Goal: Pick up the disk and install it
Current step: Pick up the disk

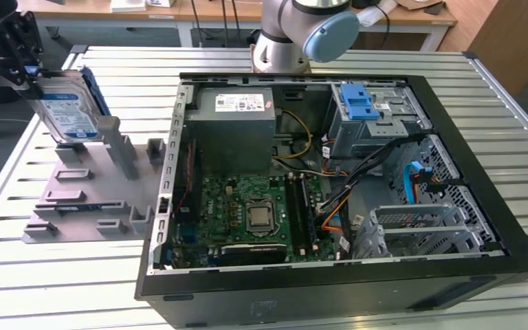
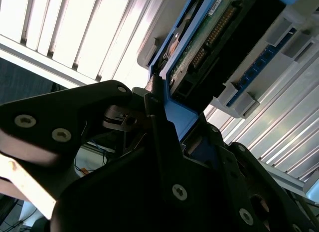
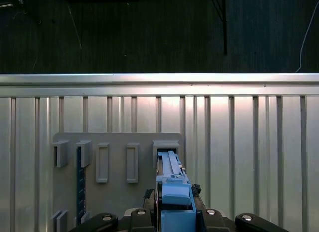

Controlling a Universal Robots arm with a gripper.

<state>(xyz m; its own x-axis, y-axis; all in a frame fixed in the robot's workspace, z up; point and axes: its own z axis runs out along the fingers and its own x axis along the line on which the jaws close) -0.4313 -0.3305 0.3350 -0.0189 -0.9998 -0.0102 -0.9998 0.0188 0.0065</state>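
Note:
The disk [image 1: 67, 110], a silver drive with a white-and-blue label in a blue carrier, stands on edge at the exterior view's left, over the upright slot of a grey holder plate [image 1: 80, 199]. My gripper [image 1: 33, 72] comes down on its top edge and is shut on the carrier. In the first wrist view the blue carrier edge of the disk [image 3: 172, 184] runs from between the fingers down to a slot in the plate [image 3: 119, 147]. The second wrist view shows the black fingers [image 2: 157, 110] clamped on the blue frame of the disk [image 2: 199, 47], with its circuit board side visible.
An open black computer case [image 1: 484, 227] lies on the slatted metal table [image 1: 62, 289]. Inside are a grey power-supply box [image 1: 236, 113], a green motherboard [image 1: 255, 213] and a blue-latched drive cage [image 1: 365, 106]. The arm's base [image 1: 291, 34] stands behind the case.

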